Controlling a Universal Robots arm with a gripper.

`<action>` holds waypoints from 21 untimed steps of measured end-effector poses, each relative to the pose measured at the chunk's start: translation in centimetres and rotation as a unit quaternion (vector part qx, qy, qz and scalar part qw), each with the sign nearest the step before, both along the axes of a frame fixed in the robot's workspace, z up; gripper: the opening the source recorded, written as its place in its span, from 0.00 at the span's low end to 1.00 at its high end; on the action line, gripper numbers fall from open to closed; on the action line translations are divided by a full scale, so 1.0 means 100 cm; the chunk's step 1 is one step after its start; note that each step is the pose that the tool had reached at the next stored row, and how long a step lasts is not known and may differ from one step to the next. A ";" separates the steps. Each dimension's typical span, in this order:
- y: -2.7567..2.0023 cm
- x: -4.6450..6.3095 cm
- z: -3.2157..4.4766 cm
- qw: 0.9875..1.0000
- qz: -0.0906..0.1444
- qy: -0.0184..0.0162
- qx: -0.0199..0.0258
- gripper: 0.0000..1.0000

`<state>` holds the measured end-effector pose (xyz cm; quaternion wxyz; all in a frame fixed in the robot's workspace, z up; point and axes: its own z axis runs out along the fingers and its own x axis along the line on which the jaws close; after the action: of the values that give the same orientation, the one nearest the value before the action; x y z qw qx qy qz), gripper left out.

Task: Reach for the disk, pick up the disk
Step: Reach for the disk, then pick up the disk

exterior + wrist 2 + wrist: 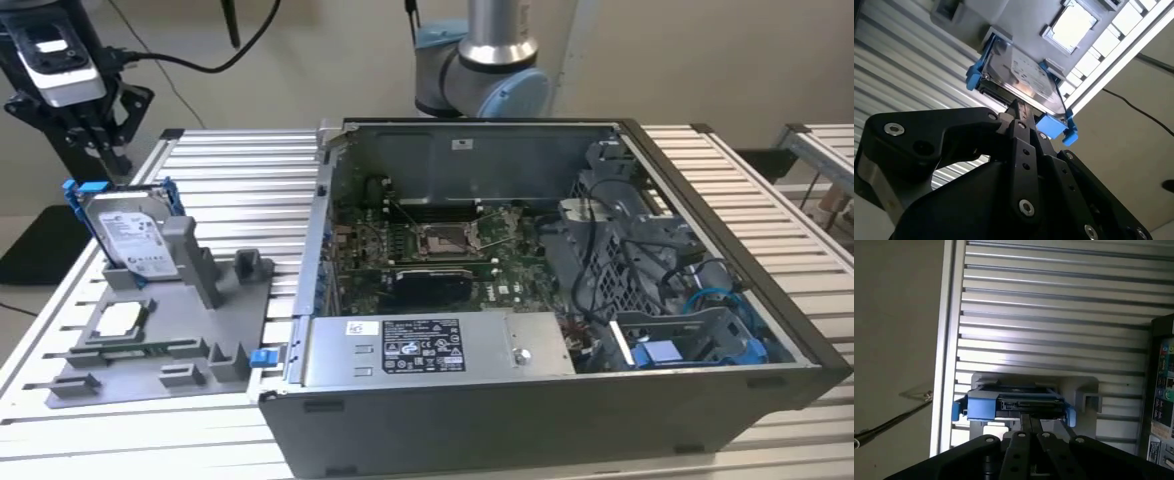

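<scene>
1. Exterior view: the open computer case takes up most of the slatted table;
2. beside it, the grey fixture props the disk upright, apparently to leave its top edge free for grasping;
3. the gripper hovers just above that edge, fingers pressed together, holding nothing.

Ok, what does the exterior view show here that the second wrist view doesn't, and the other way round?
Exterior view: the open computer case with its motherboard, and the disk standing upright in the gray fixture. Second wrist view: the disk's connector edge up close, with the gripper shut and pointing at it. Both: the disk, the gripper, the small square chip and the slatted table.
</scene>
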<state>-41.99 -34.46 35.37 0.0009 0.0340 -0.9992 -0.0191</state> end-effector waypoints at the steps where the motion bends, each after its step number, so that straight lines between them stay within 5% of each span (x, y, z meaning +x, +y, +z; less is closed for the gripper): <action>1: 0.0004 -0.002 0.0000 1.000 0.001 0.000 0.000 0.00; 21: 0.0039 -0.041 0.0000 1.000 0.025 0.000 0.000 0.00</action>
<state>-46.11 -34.06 35.37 0.0014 0.0593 -0.9981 -0.0190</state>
